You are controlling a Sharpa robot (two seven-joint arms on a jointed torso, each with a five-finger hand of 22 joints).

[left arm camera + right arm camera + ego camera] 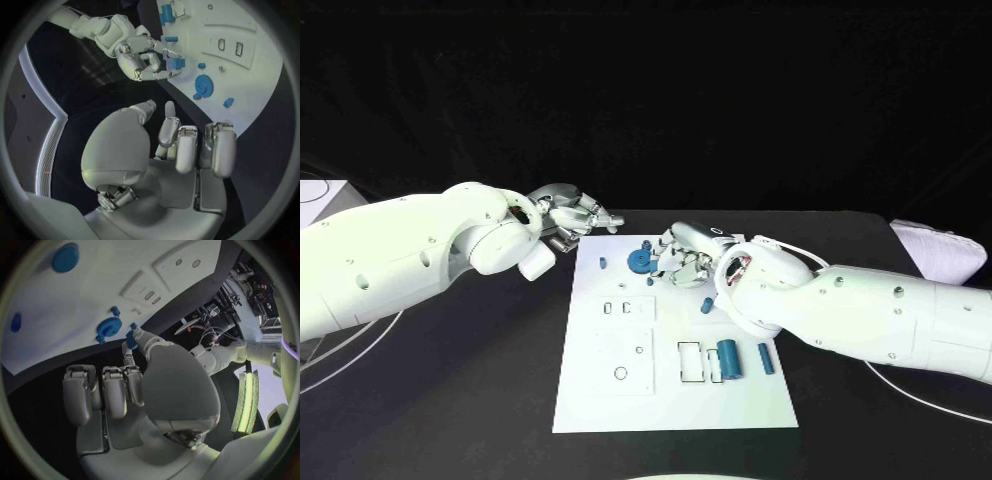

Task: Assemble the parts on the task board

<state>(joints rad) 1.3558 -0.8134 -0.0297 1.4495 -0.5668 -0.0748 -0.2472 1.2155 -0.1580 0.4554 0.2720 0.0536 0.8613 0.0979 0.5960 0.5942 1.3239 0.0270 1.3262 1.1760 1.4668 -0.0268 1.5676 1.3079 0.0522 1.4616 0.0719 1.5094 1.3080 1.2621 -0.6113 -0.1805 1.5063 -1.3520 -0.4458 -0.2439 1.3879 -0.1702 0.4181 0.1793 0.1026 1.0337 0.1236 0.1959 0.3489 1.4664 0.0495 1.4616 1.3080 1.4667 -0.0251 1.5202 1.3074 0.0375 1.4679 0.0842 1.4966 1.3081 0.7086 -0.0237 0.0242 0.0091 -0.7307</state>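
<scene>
The white task board (675, 395) lies in the middle of the table. My right hand (687, 255) hovers over its far end and pinches a small blue part (131, 338) at the tip of its thumb; the same small blue part (178, 63) shows at that hand's fingertips. Just beside it a round blue gear-like part (639, 262) sits on the board. My left hand (574, 215) hangs off the board's far left corner, its fingers (187, 147) loosely bent and apart, holding nothing. Two blue cylinders (728, 360) lie near the board's right edge.
A tiny blue part (603, 263) stands near the board's left edge, and another blue piece (707, 305) lies under my right forearm. Rectangular slots (689, 362) and small holes mark the board. A white object (935, 250) sits at the table's far right.
</scene>
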